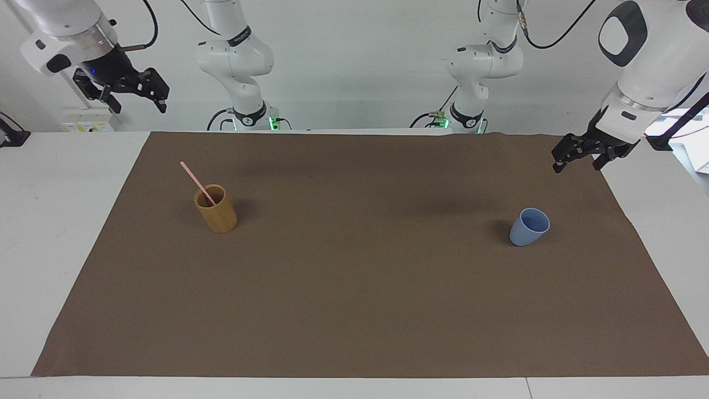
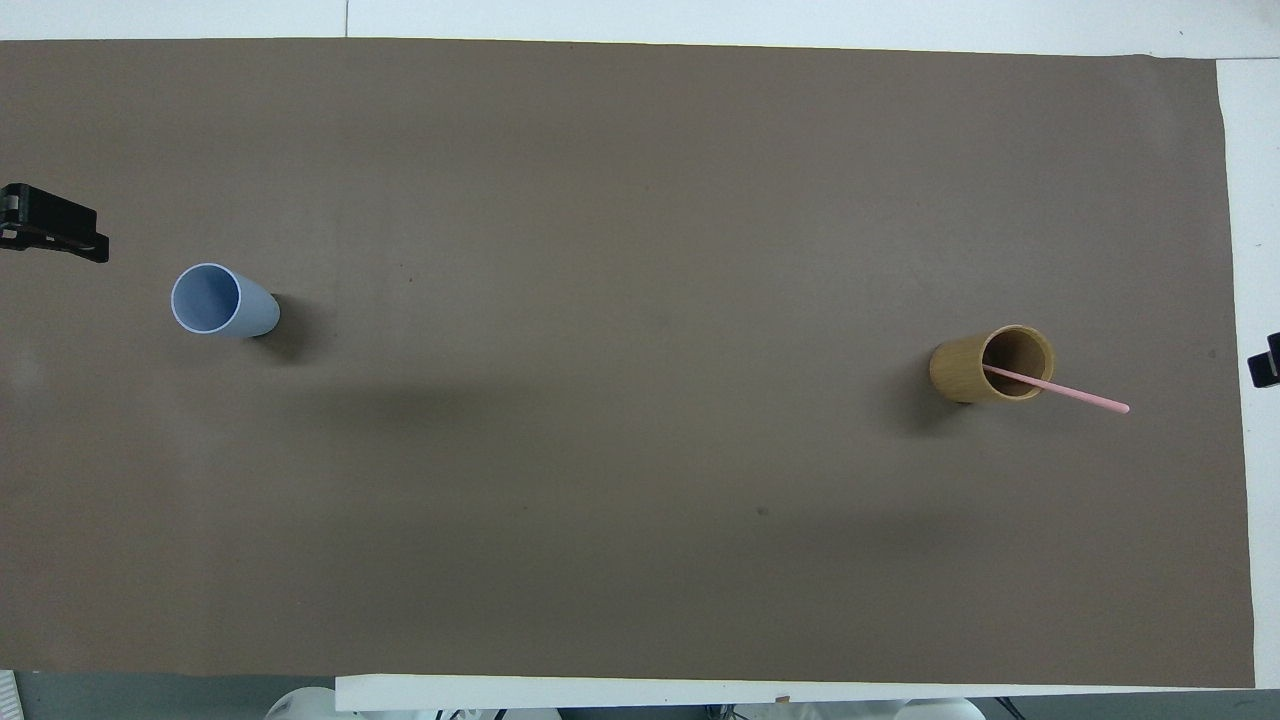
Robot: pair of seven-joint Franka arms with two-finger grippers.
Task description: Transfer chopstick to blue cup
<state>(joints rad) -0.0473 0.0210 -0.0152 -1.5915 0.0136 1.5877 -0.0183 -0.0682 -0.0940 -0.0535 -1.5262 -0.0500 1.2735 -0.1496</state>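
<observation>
The chopstick leans in the tan cup, well apart from my empty, seemingly open right hand and left hand

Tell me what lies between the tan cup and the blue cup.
Nothing: only bare brown mat between tan cup and blue cup, clearest overhead.

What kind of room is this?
Probably a robot lab: two white robot arms with the left gripper and right gripper raised above a brown mat on a white table.

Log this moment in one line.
chopstick: in tan cup | blue cup: empty | left hand: open, raised | right hand: open, raised
</observation>
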